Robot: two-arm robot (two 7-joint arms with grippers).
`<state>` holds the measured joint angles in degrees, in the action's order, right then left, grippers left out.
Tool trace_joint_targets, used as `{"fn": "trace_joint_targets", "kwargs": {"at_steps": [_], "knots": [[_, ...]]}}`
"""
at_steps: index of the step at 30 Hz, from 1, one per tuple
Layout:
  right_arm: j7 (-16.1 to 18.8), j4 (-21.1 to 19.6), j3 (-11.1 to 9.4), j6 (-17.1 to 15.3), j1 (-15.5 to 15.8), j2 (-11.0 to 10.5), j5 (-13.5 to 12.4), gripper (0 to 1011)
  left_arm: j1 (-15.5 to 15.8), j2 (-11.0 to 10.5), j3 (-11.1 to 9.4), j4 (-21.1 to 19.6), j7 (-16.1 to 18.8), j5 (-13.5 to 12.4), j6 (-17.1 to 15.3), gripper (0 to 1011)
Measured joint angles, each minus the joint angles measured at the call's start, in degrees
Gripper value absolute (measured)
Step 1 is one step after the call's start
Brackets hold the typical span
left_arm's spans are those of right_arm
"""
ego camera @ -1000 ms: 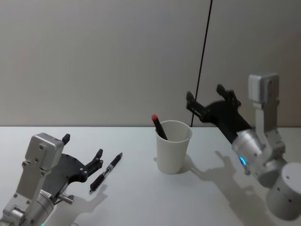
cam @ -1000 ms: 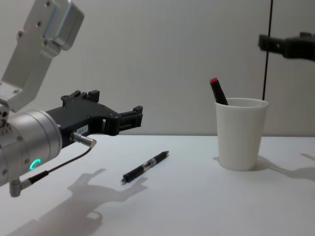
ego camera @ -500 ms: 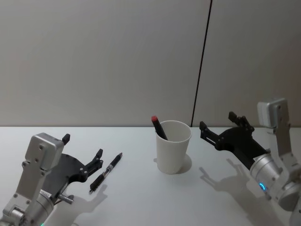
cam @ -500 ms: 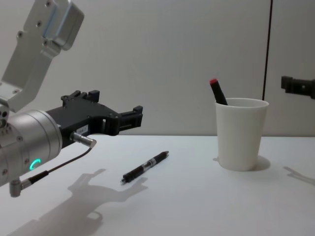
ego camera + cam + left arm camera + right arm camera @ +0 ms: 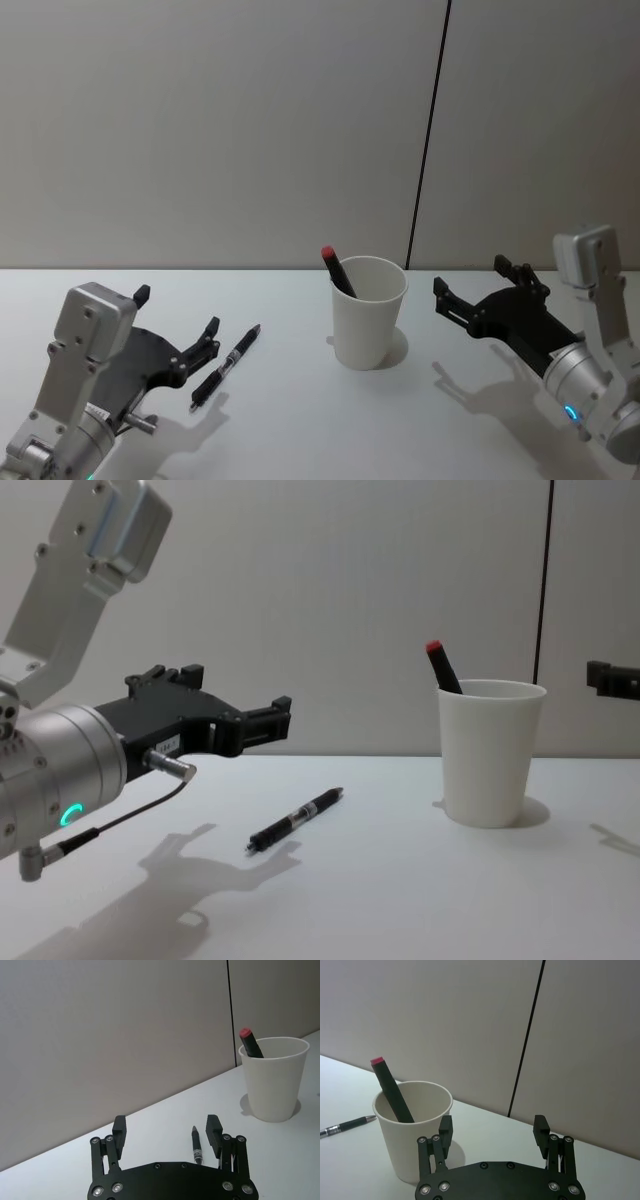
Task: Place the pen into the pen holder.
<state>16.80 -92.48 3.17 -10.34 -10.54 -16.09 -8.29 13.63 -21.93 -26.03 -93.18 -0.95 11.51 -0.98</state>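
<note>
The pen holder (image 5: 369, 325) stands upright near the far edge of the table (image 5: 300, 420), about midway along it. A red-capped pen (image 5: 338, 270) leans inside against the rim on the robot's left. The cup wall hides only the lower end of this pen.

A second, black pen (image 5: 226, 365) lies flat on the table to the left of the cup, well apart from it, with one end pointing toward the far edge.

The left gripper (image 5: 177, 310) hovers low over the table's near left part, its fingers spread wide and holding nothing. The black pen lies close by its inner finger. The head view puts the pen just outside that finger and the left wrist view puts it within the gap, so I cannot tell which.

The right gripper (image 5: 470, 276) hangs above the table to the right of the cup, apart from it, also spread wide and empty. In the chest view the picture's right edge cuts it off.

The table's near edge and side edges lie out of sight. Bare table runs between pen and cup, and between the cup and the right gripper.
</note>
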Motion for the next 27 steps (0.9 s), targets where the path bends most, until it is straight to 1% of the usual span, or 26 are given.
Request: {"fn": "trace_joint_targets", "kwargs": {"at_steps": [5,9,13,16,18,19,25,26,27], "knots": [[0.1,-0.1,-0.1,-0.1,0.2,-0.2,0.0,1001,0.3,-0.1,0.0,0.0,-1.1,0.5,-1.2,1002],[0.1,-0.2,-0.1,-0.2,0.4,-0.3,0.0,1001,0.8,-0.3,0.2,0.2,-2.4,1.4,-3.1,1002],[0.2,-0.2,-0.1,-0.2,0.5,-0.4,0.0,1001,1.5,-0.3,0.7,0.4,-3.6,2.8,-6.0,1002],[0.2,-0.2,-0.1,-0.2,0.5,-0.5,0.0,1001,1.9,-0.2,1.0,0.5,-4.2,3.6,-7.6,1002],[0.2,-0.2,-0.1,-0.2,0.6,-0.5,0.0,1001,2.5,-0.1,1.5,0.8,-5.1,4.8,-10.0,1002],[0.2,-0.2,-0.1,-0.3,0.6,-0.5,0.0,1001,2.5,-0.1,1.5,0.8,-5.1,4.8,-10.0,1002],[0.2,-0.3,-0.1,-0.3,0.6,-0.6,0.0,1001,4.9,0.2,2.2,2.7,-7.7,7.3,-15.5,1002],[0.2,-0.3,-0.1,-0.3,0.6,-0.6,0.0,1001,4.9,0.2,2.2,2.7,-7.7,7.3,-15.5,1002],[0.2,-0.3,-0.1,-0.3,0.6,-0.6,0.0,1001,5.6,0.2,2.3,3.2,-8.4,7.8,-16.4,1002]]}}
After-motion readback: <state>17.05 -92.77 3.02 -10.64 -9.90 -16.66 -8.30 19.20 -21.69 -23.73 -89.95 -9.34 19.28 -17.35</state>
